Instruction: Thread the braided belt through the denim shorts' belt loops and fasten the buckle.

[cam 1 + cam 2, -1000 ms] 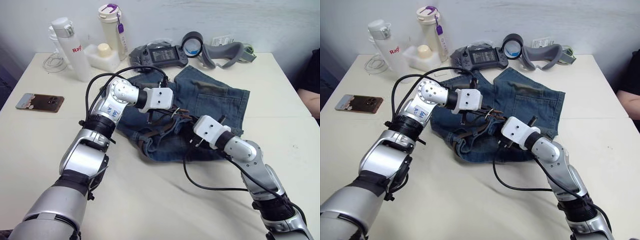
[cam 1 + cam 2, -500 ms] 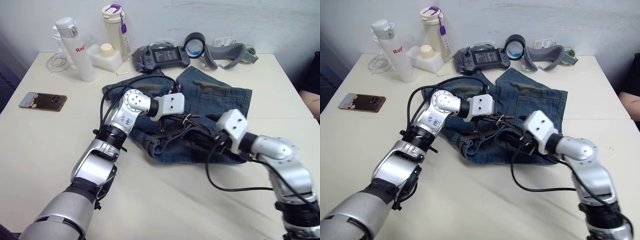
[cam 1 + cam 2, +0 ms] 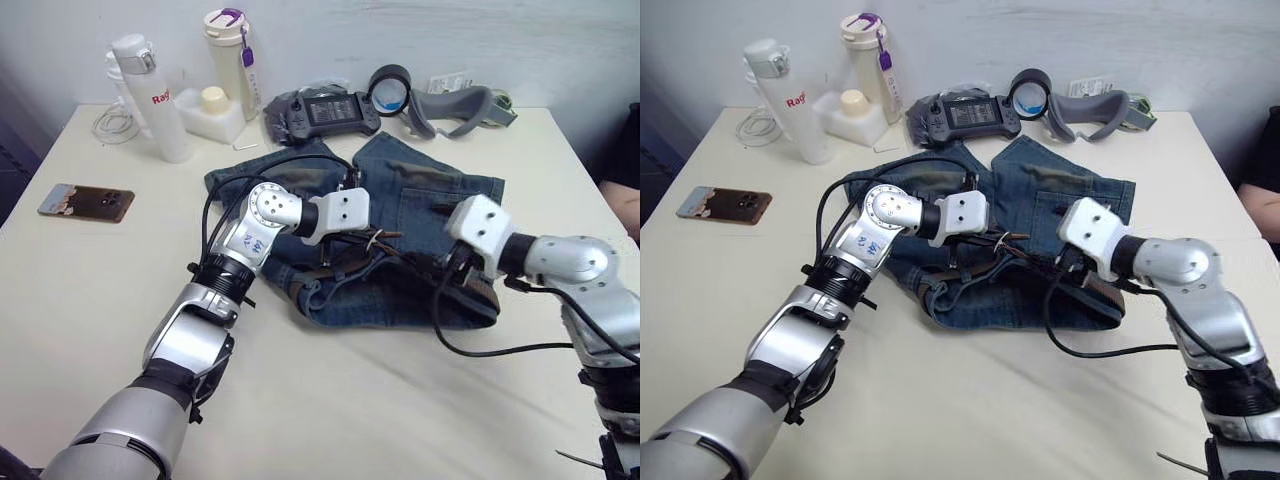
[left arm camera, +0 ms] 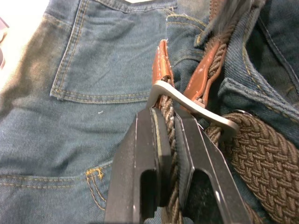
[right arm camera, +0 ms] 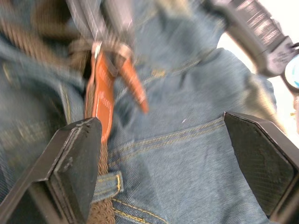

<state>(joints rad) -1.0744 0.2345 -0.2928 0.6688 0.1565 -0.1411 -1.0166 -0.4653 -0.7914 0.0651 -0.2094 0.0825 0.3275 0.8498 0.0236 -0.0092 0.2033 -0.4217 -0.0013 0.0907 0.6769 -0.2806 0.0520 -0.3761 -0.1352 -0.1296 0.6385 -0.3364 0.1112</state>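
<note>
Broadly, the denim shorts [image 3: 420, 215] are lying bunched in the middle of the table [image 3: 330, 400], waistband toward the near edge, with a game controller [image 3: 318, 108], bottles and a phone [image 3: 83, 201] well apart on the far and left sides. The braided belt [image 4: 254, 158] is running along the waistband, already sitting under at least one of the belt loops [image 5: 108, 184], so the step in hand looks like fastening.

The left gripper [image 4: 170, 128] is clenching the braided strap just behind the silver buckle [image 4: 194, 106], fingers pinched on the cord with the tan leather tabs poking out past the frame. The right gripper [image 5: 163, 154] is hovering over the right side of the waistband with its fingers spread wide, grasping nothing.

To do this well, the left gripper should be holding the buckle steady and slightly lifted off the denim, so the frame is opening toward the right. The right gripper needs to be closing on the belt's free end, which I cannot pick out clearly, and feeding it flat through the frame without dragging cloth along. Pinching denim with the strap is the likely fault.
</note>
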